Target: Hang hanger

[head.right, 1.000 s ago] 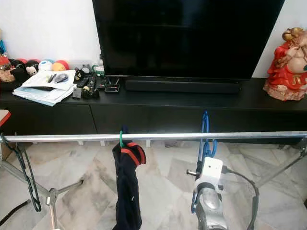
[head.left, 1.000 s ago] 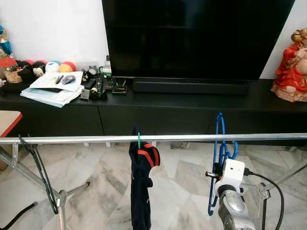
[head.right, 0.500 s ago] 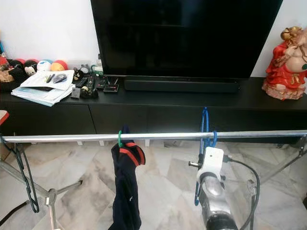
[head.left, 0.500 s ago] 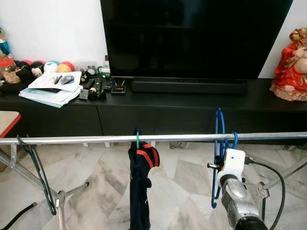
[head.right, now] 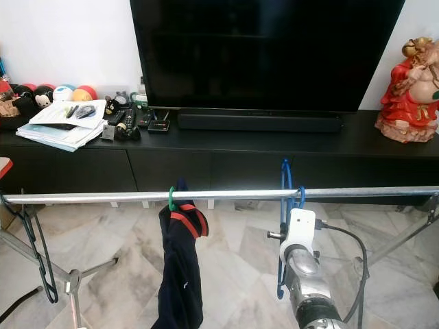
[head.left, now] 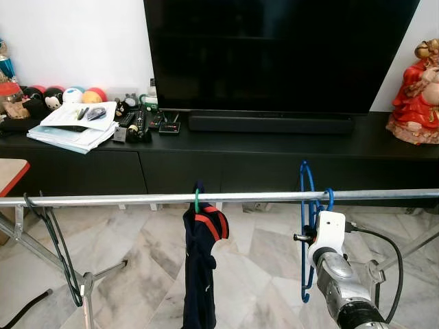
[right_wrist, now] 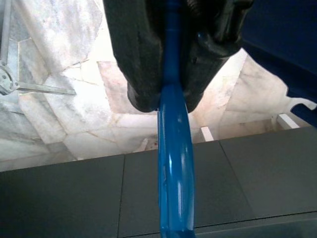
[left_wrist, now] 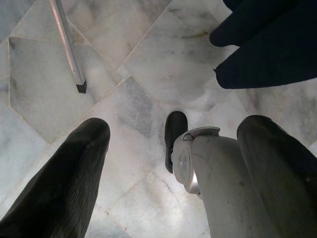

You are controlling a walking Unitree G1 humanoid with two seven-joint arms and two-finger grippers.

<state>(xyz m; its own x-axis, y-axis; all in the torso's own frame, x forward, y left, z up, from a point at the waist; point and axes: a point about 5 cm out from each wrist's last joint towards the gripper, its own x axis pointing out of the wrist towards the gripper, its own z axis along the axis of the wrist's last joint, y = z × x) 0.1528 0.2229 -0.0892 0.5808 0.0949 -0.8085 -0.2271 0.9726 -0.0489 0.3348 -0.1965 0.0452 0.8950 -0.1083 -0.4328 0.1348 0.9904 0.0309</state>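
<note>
A blue plastic hanger [head.left: 304, 205] stands edge-on at the silver rail [head.left: 123, 199], right of middle. Its top loop rises above the rail and a blue curl [head.left: 329, 197] sits at rail height; I cannot tell if it rests on the rail. My right arm [head.left: 330, 257] reaches up from below in front of it. In the right wrist view my right gripper [right_wrist: 170, 94] is shut on the blue hanger [right_wrist: 174, 163]. My left gripper [left_wrist: 168, 163] hangs low over the marble floor, fingers [left_wrist: 69, 178] wide apart with nothing held.
A dark garment [head.left: 202, 260] hangs on a green hook [head.left: 198, 200] at mid-rail. A black hanger [head.left: 60, 253] hangs at the left end. Rack legs [head.left: 87, 284] spread over the floor. Behind stand a black TV console [head.left: 226, 161], papers [head.left: 74, 127] and a red figurine [head.left: 415, 92].
The right gripper has carried the blue hanger a little to the left along the rail. The garment and black hanger have stayed put.
</note>
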